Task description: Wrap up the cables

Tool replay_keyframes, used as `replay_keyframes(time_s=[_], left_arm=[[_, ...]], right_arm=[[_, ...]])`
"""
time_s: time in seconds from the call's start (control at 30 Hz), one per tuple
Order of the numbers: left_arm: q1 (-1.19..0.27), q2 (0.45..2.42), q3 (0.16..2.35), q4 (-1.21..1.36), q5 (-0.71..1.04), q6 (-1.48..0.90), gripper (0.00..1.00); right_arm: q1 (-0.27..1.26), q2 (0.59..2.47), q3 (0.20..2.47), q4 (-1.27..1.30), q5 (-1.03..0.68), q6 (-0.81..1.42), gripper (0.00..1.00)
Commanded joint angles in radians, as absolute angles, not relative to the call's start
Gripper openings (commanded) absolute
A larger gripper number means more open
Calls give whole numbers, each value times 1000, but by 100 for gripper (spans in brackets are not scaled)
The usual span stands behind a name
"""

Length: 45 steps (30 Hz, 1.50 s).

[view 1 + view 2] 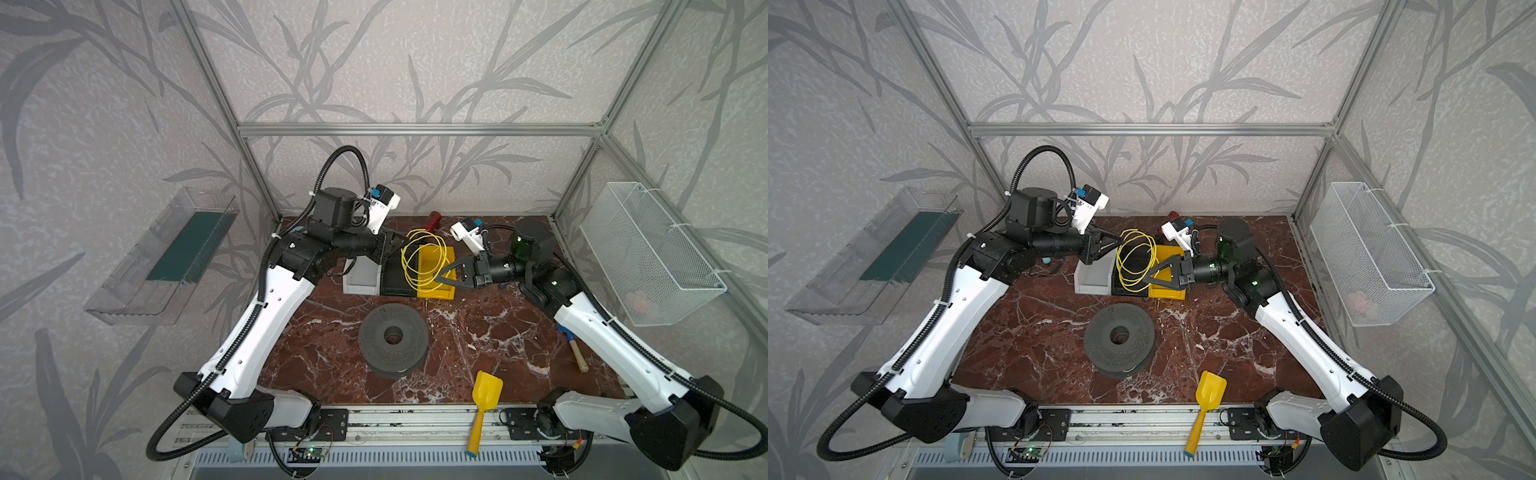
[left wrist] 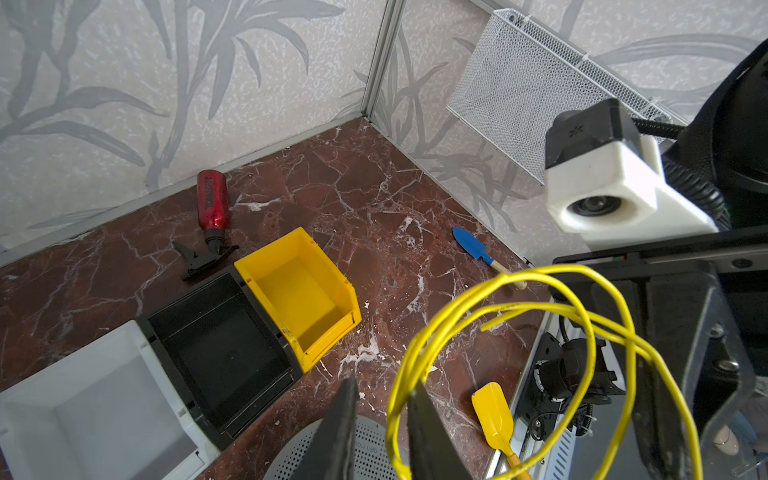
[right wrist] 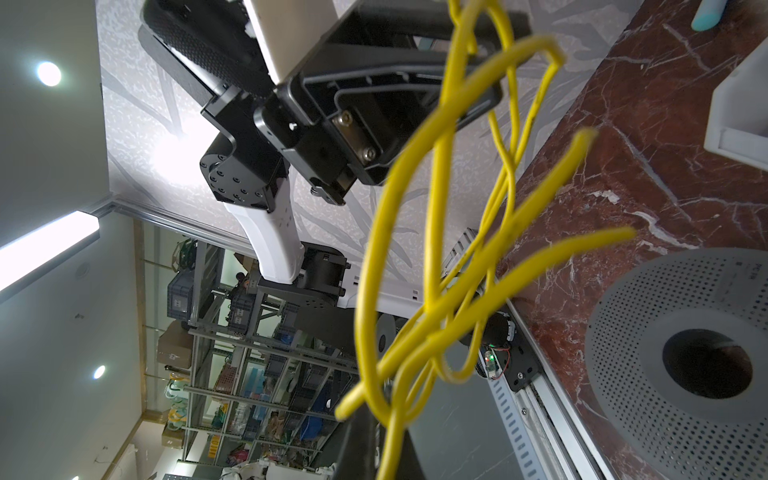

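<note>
- While the right gripper (image 1: 437, 283) is clamped on the lower part of the wire (image 3: 368, 266), the coil hangs in the air above the bins, at the centre of both top views.
- In the left wrist view, the left gripper (image 2: 382, 384) is narrow but not closed. Several strands pass between its fingers and are not yet pinched.
- To do this step well, I think the left should close on those strands only, while the right keeps a firm hold.
- Loops should stay of similar size. Such thin wire probably springs open, so the pull should be gentle.
- Counted from the lower edge of a top view upward:
- one shovel (image 1: 487, 390)
- one spool (image 1: 392, 338)
- one trowel (image 2: 473, 247), at the right
- three bins: grey (image 2: 95, 399), black (image 2: 216, 345), yellow (image 2: 299, 295)
- one wire, two grippers
- one bottle (image 2: 212, 199), lying by the far wall
</note>
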<state>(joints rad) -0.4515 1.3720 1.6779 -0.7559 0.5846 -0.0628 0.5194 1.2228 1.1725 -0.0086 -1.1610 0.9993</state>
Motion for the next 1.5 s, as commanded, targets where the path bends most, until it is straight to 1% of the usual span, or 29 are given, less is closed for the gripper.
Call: replay_keyframes(time_s=[0.0,0.17,0.2,0.23,0.27,0.33,0.53,0.6,0.67,0.7,0.77,0.83,0.93,1.1,1.23,1.3,1.37,1.4,1.47], left_arm=[[-454,1377,1667,-766,636,-47,23],[-455,1383,1665,-767,650,-51,18],[-455,1383,1664,-767,648,-51,9],[-454,1381,1663,-765,644,-54,3],[-455,1381,1665,-764,638,-56,1],[-454,1375,1664,-766,624,-56,0],[-449,1352,1660,-773,580,-55,0],[-436,1340,1655,-776,571,-60,0],[-417,1326,1654,-783,555,-65,0],[-406,1320,1655,-789,552,-69,0],[-370,1307,1653,-798,564,-83,0],[-331,1288,1644,-789,598,-103,0],[-274,1251,1619,-757,641,-143,0],[-203,1202,1575,-691,741,-220,0],[-155,1199,1560,-675,850,-265,0],[-99,1182,1520,-576,963,-352,0],[-24,1162,1452,-388,1062,-519,0],[9,1155,1418,-279,1095,-616,0],[103,1147,1324,87,1146,-922,0]], right_arm=[[525,1224,1165,34,-1170,1002,0],[527,1225,1161,40,-1170,1005,0],[527,1226,1162,40,-1170,1006,0],[527,1226,1161,39,-1168,1005,0],[527,1226,1159,39,-1169,1005,0],[527,1226,1158,38,-1167,1003,0],[526,1228,1151,9,-1158,979,0],[524,1224,1153,-37,-1142,946,0],[517,1217,1172,-143,-1102,868,0],[513,1214,1188,-221,-1065,803,0],[509,1209,1242,-447,-938,628,0],[508,1202,1267,-566,-825,517,0],[507,1176,1247,-610,-672,454,0],[506,1149,1214,-591,-533,429,0],[503,1132,1198,-627,-336,352,0],[492,1134,1207,-664,-212,299,0],[470,1131,1196,-670,-102,263,0],[454,1127,1184,-664,-73,261,0],[400,1121,1138,-630,-45,261,0]])
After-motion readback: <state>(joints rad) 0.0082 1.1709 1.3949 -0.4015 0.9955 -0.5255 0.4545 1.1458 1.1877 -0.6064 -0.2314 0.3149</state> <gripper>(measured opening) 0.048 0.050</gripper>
